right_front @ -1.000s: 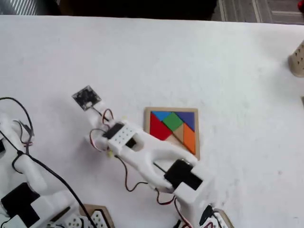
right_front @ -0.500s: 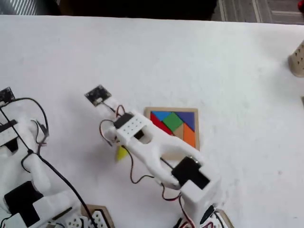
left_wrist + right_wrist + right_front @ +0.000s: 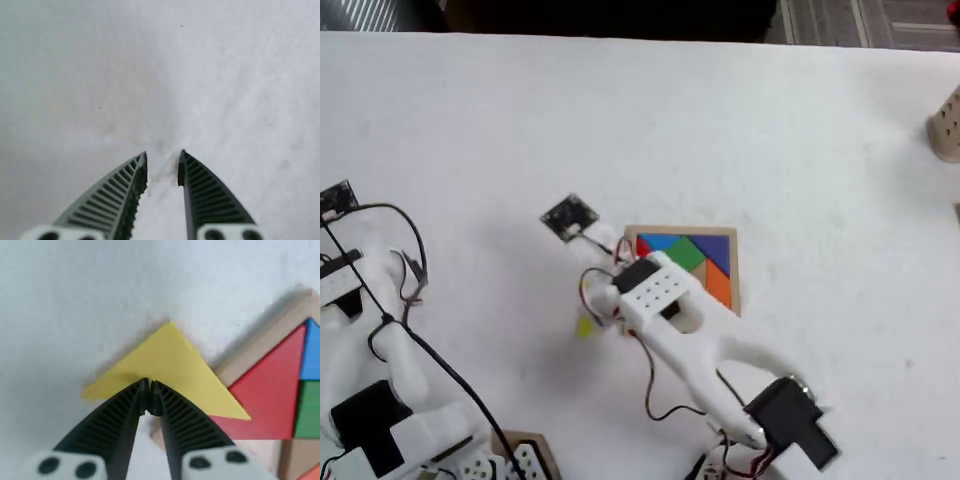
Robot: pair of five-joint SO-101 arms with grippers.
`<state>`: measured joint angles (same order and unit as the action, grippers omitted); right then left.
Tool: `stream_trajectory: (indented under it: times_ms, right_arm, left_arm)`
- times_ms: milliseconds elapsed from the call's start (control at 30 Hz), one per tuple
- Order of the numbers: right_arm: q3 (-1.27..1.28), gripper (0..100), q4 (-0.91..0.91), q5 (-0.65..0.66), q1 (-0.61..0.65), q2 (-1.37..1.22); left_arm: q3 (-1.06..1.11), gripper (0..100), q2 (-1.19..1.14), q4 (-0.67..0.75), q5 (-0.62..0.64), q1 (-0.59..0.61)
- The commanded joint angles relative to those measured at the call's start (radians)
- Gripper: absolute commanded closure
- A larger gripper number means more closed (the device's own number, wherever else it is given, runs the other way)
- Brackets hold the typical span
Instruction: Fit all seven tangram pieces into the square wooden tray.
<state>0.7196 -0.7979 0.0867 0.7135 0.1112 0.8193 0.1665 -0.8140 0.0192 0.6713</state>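
One yellow triangle (image 3: 165, 360) | under closed right claw (image 3: 149, 386) | tip at tray (image 3: 265, 340) edge

yellow triangle (image 3: 583, 326) mostly hidden under right arm (image 3: 690, 340); tray (image 3: 734, 262) lower-left corner covered too.

your high camera sits fixed off the arms, on their side of the white table (image 3: 770, 140), and looks steeply down from far enough back to take in the wooden tray (image 3: 680, 231) and both arms. your left wrist camera looks out along the left gripper (image 3: 163, 153) at bare tabletop, very near. your right wrist camera looks down past the right gripper (image 3: 149, 382), close on the yellow triangle (image 3: 165, 360) and one corner of the tray. the high and right wrist views share that tray corner and the triangle.
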Motion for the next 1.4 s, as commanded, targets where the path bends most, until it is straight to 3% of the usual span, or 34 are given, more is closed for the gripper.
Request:
stream_trajectory:
  times_ms: [0,367,700,1233,1367]
  right_arm:
    - [0.006,98.1,-0.019,0.026,-0.07,0.038]
    - [-0.014,98.1,-0.157,0.124,-0.004,0.113]
    - [-0.028,98.1,-0.035,0.123,-0.074,-0.005]
    - [-0.443,98.1,-0.025,0.123,-0.119,-0.372]
    - [-0.563,98.1,-0.091,0.123,-0.119,-0.473]
  left_arm:
    - [-0.003,86,0.041,0.015,0.006,-0.016]
    - [-0.002,86,0.041,0.031,0.005,-0.018]
    - [0.008,87,0.041,0.043,0.005,-0.018]
    - [0.009,87,0.041,0.043,0.005,-0.018]
    - [0.009,87,0.041,0.043,0.005,-0.018]
